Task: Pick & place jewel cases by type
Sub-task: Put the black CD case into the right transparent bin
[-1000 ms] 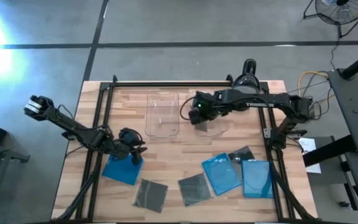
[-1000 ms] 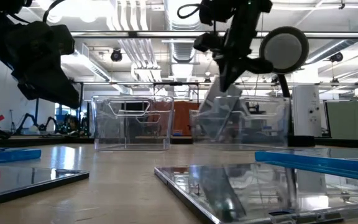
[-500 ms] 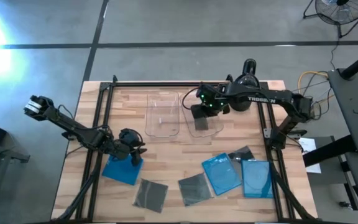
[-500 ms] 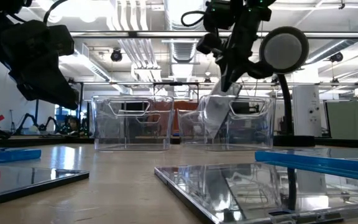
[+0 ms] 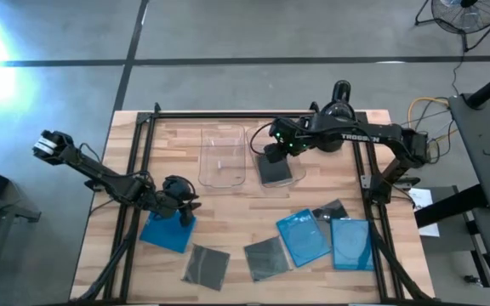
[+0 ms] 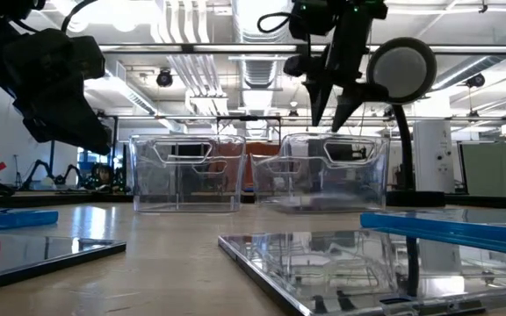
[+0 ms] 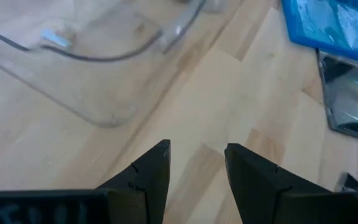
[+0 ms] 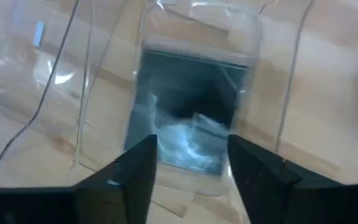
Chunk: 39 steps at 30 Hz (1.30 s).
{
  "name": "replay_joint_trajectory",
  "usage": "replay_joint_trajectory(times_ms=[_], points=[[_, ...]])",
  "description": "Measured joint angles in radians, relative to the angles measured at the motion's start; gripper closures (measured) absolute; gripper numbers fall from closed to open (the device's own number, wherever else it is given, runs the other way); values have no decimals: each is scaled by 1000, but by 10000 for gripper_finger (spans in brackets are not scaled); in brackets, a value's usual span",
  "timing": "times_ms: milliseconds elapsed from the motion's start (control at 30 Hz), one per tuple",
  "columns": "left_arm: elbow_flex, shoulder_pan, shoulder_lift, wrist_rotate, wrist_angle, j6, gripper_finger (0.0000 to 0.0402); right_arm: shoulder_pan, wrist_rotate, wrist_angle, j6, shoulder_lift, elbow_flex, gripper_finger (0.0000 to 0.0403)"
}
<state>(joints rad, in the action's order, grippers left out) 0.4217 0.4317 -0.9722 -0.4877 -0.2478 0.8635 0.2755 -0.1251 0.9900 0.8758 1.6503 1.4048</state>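
**High view: dark case lies in the right bin, right fingers apart above it**

High view first: the right gripper hangs over the right bin, and a dark jewel case lies flat on that bin's floor, not touching the fingers. Over to the right wrist view, the two dark fingers stand spread with a clear gap between them, nothing held, and the dark case shows straight below through the clear plastic. In the low view the same gripper sits just above the bin's rim, jaws parted.

Beside it stands the left bin, clear plastic, no case visible inside.

The left gripper hovers near the table's left front, just above a blue jewel case. The left wrist view shows its fingers a narrow way apart with only bare wood between them, holding nothing.

Along the front of the table the rest lie flat: a dark case, another dark case, a blue case just beside it, a second blue case on the right, and a small dark case peeking out behind those two. All are well apart from both grippers.
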Motion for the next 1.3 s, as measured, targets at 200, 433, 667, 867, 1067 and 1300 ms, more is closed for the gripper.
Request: replay_joint_trajectory(times_ms=[200,433,667,867,1067,1300], points=[[38,4,2,129,-137,2,266,-95,4,54,-158,-12,46,179],[81,14,-15,509,-138,-126,266,-233,217,49,-265,-14,52,183],[142,113,-37,601,-86,-228,266,-323,182,9,-180,-14,51,183],[135,211,-140,601,24,-353,266,-363,179,-171,-176,-12,50,183],[155,269,-314,598,74,-532,266,-410,178,-332,-164,-8,46,183],[222,336,-478,558,80,-687,266,-472,177,-323,-37,36,44,183]])
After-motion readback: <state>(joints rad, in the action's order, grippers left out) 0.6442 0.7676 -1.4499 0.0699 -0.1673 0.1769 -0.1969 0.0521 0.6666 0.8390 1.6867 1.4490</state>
